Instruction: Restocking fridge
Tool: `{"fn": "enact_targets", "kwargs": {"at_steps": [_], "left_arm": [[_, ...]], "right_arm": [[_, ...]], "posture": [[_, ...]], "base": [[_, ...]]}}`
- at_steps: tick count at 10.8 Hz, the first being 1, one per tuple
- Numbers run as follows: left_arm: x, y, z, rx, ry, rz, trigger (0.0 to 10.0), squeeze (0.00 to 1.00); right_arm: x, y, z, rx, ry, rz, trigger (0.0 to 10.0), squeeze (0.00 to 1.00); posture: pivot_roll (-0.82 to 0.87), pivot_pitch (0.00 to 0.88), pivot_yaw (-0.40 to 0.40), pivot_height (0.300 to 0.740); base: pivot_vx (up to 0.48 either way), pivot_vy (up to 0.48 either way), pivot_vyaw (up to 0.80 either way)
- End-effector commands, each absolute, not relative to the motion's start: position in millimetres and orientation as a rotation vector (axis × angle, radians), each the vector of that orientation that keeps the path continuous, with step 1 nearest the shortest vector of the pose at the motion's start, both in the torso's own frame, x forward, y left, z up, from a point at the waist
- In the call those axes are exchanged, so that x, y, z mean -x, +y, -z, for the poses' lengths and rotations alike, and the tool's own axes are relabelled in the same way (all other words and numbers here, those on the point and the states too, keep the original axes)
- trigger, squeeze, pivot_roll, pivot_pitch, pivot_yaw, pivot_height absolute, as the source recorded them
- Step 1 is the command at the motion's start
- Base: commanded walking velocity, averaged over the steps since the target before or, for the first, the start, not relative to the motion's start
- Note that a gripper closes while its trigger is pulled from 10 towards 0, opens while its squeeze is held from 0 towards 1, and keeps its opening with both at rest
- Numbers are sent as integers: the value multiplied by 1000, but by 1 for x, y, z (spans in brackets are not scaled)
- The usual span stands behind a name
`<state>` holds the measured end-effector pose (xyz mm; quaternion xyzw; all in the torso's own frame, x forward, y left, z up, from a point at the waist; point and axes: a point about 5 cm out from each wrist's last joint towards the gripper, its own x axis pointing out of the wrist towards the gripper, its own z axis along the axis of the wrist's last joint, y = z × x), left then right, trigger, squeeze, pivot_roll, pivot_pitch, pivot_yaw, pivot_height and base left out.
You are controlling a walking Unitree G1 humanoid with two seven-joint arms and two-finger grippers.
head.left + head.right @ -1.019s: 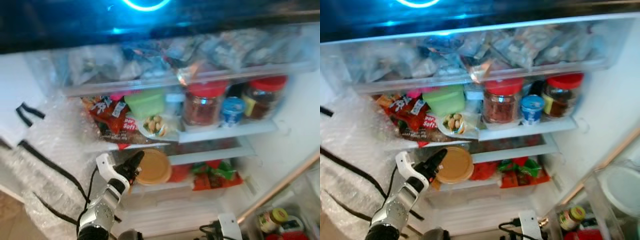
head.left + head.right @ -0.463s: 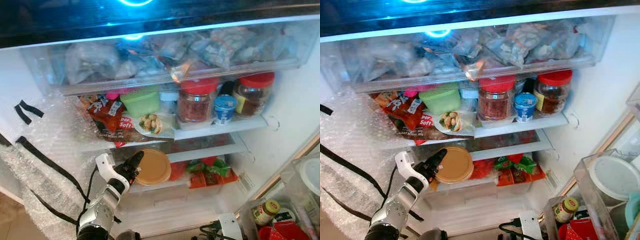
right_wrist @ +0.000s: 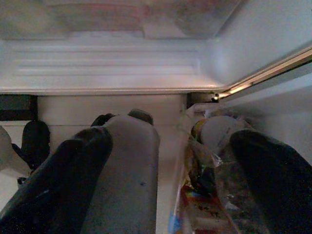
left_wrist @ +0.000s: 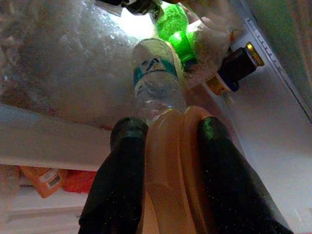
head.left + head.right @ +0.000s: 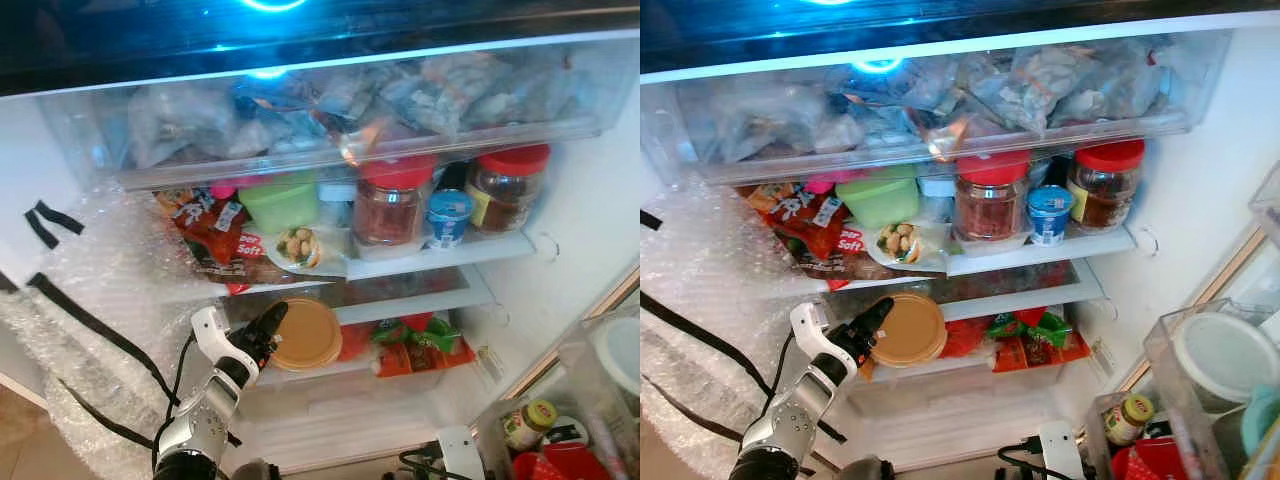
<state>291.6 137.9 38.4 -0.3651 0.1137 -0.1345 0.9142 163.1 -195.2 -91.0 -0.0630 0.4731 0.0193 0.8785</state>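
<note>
In the left eye view, the left gripper (image 5: pixel 268 325) is reaching up into the open fridge (image 5: pixel 560 200), its black fingers clamping the near edge of a round tan container (image 5: pixel 306 335) that is held in the air in front of the lower shelf, just to the gripper's right. Above the gripper, a red snack bag (image 5: pixel 215 235) and a green tub (image 5: pixel 283 203) are resting on the next shelf, with two red-lidded jars (image 5: pixel 392 205) and a small blue cup (image 5: pixel 446 217) farther to the right. In the right eye view, the same tan container is held between the fingertips, with red and green packets (image 5: pixel 1030 340) beyond it. In the left wrist view, both black fingers (image 4: pixel 119 185) are pressing on either side of the container's tan rim, and a clear water bottle (image 4: pixel 157 78) is lying just past the fingertips. In the right wrist view, the right gripper (image 3: pixel 165 141) is hanging low with its fingers spread apart, holding nothing, near a door bin.
</note>
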Motion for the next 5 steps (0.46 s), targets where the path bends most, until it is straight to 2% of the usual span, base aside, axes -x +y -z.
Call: {"fn": "enact_targets", "kwargs": {"at_steps": [1, 5], "left_arm": [[-291, 139, -39, 744, 226, 273, 10000, 0], [-292, 139, -39, 744, 226, 270, 10000, 0]], "right_arm": [[-156, -195, 94, 132, 1017, -41, 10000, 0], [-157, -194, 94, 134, 1014, -44, 10000, 0]], "posture": [[-22, 35, 29, 670], [-20, 35, 28, 670]], "base": [[0, -292, 0], [0, -295, 0]]}}
